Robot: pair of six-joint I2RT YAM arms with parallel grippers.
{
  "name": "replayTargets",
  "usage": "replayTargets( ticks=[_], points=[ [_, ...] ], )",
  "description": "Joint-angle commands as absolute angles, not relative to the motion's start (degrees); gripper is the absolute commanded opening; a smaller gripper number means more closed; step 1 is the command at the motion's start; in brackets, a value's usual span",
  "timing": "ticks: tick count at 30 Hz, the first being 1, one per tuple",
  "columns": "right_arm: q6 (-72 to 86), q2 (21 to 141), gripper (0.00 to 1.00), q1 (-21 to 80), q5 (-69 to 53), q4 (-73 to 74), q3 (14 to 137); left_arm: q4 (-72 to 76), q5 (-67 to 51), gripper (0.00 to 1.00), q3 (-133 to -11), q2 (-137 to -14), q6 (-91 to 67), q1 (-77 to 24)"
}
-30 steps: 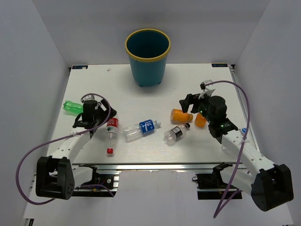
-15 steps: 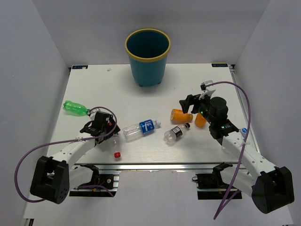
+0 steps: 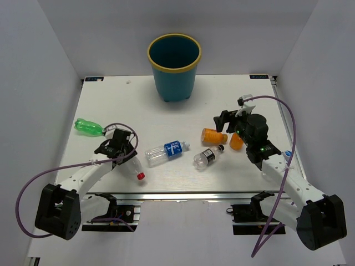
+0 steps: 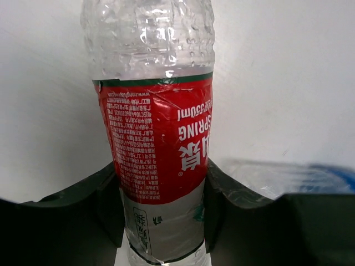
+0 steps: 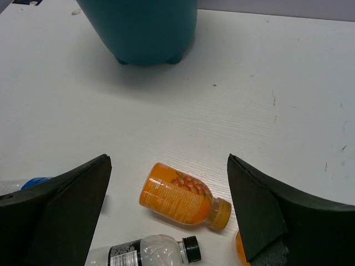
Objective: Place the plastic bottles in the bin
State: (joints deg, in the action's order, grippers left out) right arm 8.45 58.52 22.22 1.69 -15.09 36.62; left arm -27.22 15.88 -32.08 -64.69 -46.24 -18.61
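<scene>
The round teal-blue plastic bin with a yellow rim (image 3: 175, 83) stands upright, far back and central. The left gripper (image 3: 123, 152) clamps the clear red-labelled plastic bottle (image 4: 158, 138) near the front. The right gripper (image 3: 223, 121) gapes wide and empty beside a lying orange plastic bottle (image 3: 212, 136).

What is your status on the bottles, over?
Left tool shut on red-label bottle. Right tool open, orange bottle ahead. Nothing blocking teal bin.

The bin (image 3: 173, 66) stands at the far middle of the surface (image 3: 111, 100). At the left edge lies a first bottle (image 3: 87, 127), a second bottle (image 3: 135, 170) nearer and rightward; then a third bottle (image 3: 165, 151), a fourth bottle (image 3: 208, 157), and behind it a fifth bottle (image 3: 212, 135)
</scene>
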Motion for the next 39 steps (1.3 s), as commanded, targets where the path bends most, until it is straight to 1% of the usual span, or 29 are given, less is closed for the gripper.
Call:
replayTargets(
  ticks=[1, 4, 6, 7, 9, 11, 12, 13, 14, 15, 17, 18, 19, 20, 21, 23, 24, 25, 26, 28, 30, 31, 32, 33, 34, 35, 36, 37, 39],
  points=[
    [8.00, 57.57, 0.89, 22.50, 4.48, -18.80, 35.77, -32.86, 28.36, 0.41, -42.24, -62.32, -48.34, -18.81],
    [7.30, 57.57, 0.89, 22.50, 6.31, -18.90, 36.03, -33.58, 33.47, 0.41, -47.88, -62.75, -47.64, -18.81],
    [7.21, 56.61, 0.89, 22.50, 8.60, -20.91, 35.25, -32.35, 35.24, 0.41, -55.17, -64.68, -44.75, -18.81],
    [7.21, 56.17, 0.89, 22.50, 10.61, -21.61, 34.90, -31.13, 34.90, 0.41, -57.98, -65.56, -43.52, -18.81],
    [6.25, 55.11, 0.89, 22.50, 11.25, -22.76, 34.28, -24.04, 32.97, 0.46, -65.28, -68.53, -38.34, -18.81],
    [4.93, 54.32, 0.89, 22.50, 10.46, -22.07, 34.28, -19.62, 29.99, 0.45, -70.29, -71.18, -35.52, -18.81],
    [4.75, 54.06, 0.89, 22.50, 10.55, -21.45, 34.19, -15.08, 24.75, 0.44, -75.62, -74.50, -32.38, -18.81],
    [4.49, 53.62, 0.89, 22.41, 11.16, -21.36, 34.10, -13.20, 22.96, 0.44, -78.28, -76.45, -31.13, -18.81],
    [4.31, 53.35, 0.89, 22.41, 11.60, -21.36, 33.84, -11.10, 21.46, 0.41, -80.92, -78.47, -29.11, -18.81],
    [4.31, 53.18, 0.89, 22.50, 12.21, -21.44, 33.40, -6.81, 20.75, 0.41, -85.56, -82.31, -27.96, -18.81],
    [4.22, 52.91, 0.89, 22.41, 13.45, -21.45, 33.05, -0.13, 20.48, 0.42, -88.23, -85.94, -24.55, -18.81],
    [4.22, 52.82, 0.89, 22.50, 13.80, -21.53, 32.79, 7.13, 20.48, 0.44, -91.03, -87.96, -23.48, -18.81],
    [3.87, 52.82, 0.89, 22.50, 13.80, -21.53, 32.78, 9.21, 20.22, 0.44, -93.23, -92.59, -23.99, -18.72],
    [3.61, 52.82, 0.89, 22.50, 13.80, -21.36, 32.87, 10.27, 20.13, 0.44, -96.38, -95.25, -24.08, -18.72],
    [3.52, 52.82, 0.89, 22.50, 13.80, -21.18, 32.96, 10.28, 18.91, 0.43, -104.33, -98.23, -24.08, -18.81],
    [3.43, 52.82, 0.89, 22.41, 13.80, -21.35, 32.78, 10.63, 17.76, 0.42, -112.81, -107.63, -24.43, -18.81],
    [3.34, 52.91, 0.89, 22.50, 13.28, -21.71, 32.52, 10.72, 16.88, 0.42, -121.38, -110.89, -25.13, -18.81],
    [3.17, 53.00, 0.89, 22.41, 13.27, -21.62, 32.43, 10.29, 17.05, 0.42, -126.25, -114.40, -25.75, -18.81],
    [2.73, 53.17, 0.89, 22.41, 13.01, -21.62, 32.52, 10.11, 16.88, 0.42, -130.82, -121.22, -26.01, -18.81],
    [2.72, 53.52, 0.89, 22.41, 13.71, -21.62, 32.34, 12.29, 17.39, 0.42, -138.83, -128.37, -27.32, -18.90],
    [2.20, 53.88, 0.89, 22.41, 14.32, -21.45, 32.34, 17.21, 19.50, 0.43, -138.96, -130.42, -28.56, -18.90],
    [2.20, 54.22, 0.89, 22.33, 14.67, -21.45, 32.34, 18.88, 20.03, 0.46, -137.30, -130.95, -28.65, -18.90],
    [1.85, 54.66, 0.89, 22.41, 15.29, -21.36, 32.43, 22.03, 19.34, 0.52, -136.24, -132.44, -28.83, -18.98],
    [1.85, 54.67, 0.89, 22.41, 15.29, -21.44, 32.43, 22.15, 18.99, 0.56, -136.23, -132.45, -29.00, -18.98],
    [1.85, 54.84, 0.89, 22.41, 15.38, -21.62, 32.43, 22.24, 18.55, 0.62, -136.32, -133.50, -29.26, -18.98],
    [1.85, 55.19, 0.89, 22.41, 15.38, -21.62, 32.43, 22.50, 17.85, 0.83, -136.32, -134.11, -29.53, -19.07],
    [1.76, 55.37, 0.89, 22.41, 15.12, -21.62, 32.52, 22.24, 16.45, 0.93, -137.10, -135.08, -29.62, -19.07],
    [1.41, 55.89, 0.89, 22.41, 14.33, -21.45, 32.69, 21.71, 16.52, 0.98, -137.72, -135.44, -29.88, -19.33],
    [1.58, 56.25, 0.89, 22.41, 13.71, -21.18, 33.13, 20.84, 16.00, 0.98, -138.51, -135.53, -29.18, -19.51]
  ],
)
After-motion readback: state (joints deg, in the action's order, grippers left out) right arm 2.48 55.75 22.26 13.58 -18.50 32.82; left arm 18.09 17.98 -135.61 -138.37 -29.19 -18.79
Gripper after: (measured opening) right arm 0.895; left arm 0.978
